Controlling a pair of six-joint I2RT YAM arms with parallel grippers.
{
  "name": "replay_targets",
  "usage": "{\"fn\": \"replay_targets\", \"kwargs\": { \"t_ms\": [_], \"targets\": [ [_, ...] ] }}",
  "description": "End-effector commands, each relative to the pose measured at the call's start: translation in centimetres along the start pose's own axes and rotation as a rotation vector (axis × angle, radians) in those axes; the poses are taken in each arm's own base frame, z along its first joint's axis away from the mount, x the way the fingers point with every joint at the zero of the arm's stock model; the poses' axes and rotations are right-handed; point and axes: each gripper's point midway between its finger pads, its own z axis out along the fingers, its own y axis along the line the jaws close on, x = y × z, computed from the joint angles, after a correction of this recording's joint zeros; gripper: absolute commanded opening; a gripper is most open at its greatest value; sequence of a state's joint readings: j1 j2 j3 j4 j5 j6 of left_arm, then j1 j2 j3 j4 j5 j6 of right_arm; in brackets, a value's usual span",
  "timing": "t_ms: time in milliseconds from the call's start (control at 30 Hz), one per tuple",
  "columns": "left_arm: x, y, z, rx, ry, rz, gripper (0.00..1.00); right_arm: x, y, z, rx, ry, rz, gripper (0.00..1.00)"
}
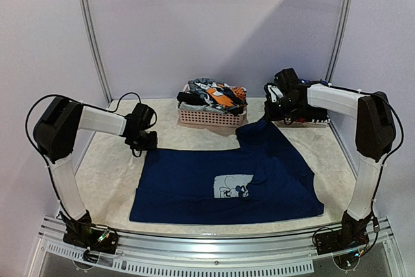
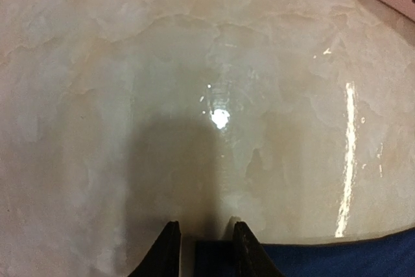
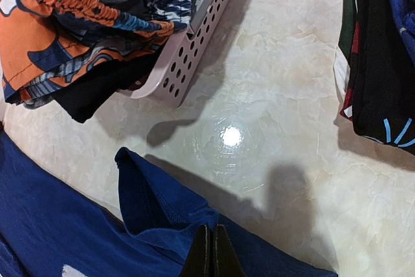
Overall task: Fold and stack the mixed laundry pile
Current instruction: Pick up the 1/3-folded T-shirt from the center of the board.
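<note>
On the pale table point(image 1: 104, 176), the right gripper point(image 3: 212, 230) is squeezed tight on the navy T-shirt point(image 1: 194, 183), while the left gripper point(image 2: 205, 226) is partly open around its edge.

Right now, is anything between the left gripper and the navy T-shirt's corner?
Nothing visible does. The left gripper sits right at the edge of the navy T-shirt, with fabric showing between its fingers.
</note>
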State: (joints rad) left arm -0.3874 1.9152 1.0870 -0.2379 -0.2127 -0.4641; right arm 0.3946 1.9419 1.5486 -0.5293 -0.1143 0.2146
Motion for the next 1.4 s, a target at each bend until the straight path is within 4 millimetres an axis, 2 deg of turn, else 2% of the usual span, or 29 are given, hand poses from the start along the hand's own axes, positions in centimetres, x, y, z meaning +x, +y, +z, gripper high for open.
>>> {"fn": "replay_targets", "kwargs": {
  "t_ms": [0,100,300,633,900,1033,1367],
  "targets": [
    [0.9,0.7,0.5,-0.014,0.045,-0.001,0.26,-0.8,0.7,-1.6,-0.011,-0.039,-0.019,0.0],
    [1.2,0.5,0.7,0.0,0.046,-0.002,0.21,-0.9,0.7,-1.9,-0.01,-0.046,-0.016,0.0],
    [1.6,0.1,0.8,0.039,0.031,0.0,0.0,-0.7,0.9,-2.5,-0.016,-0.053,-0.011,0.0],
    [1.2,-0.2,-0.2,0.084,-0.027,-0.004,0.0,1.7,0.2,-3.8,0.0,-0.04,0.01,0.0],
    [1.4,-0.3,-0.6,0.119,-0.07,-0.011,0.0,3.3,0.4,-6.6,-0.02,-0.053,0.039,0.0],
    [0.9,-0.9,-0.8,0.155,-0.102,-0.006,0.0,4.1,0.2,-7.8,-0.011,-0.064,0.051,0.0],
    [0.8,-0.5,-2.0,0.163,-0.143,-0.002,0.0,6.0,-0.8,-10.6,0.038,-0.088,0.036,0.0]
  ]
}}
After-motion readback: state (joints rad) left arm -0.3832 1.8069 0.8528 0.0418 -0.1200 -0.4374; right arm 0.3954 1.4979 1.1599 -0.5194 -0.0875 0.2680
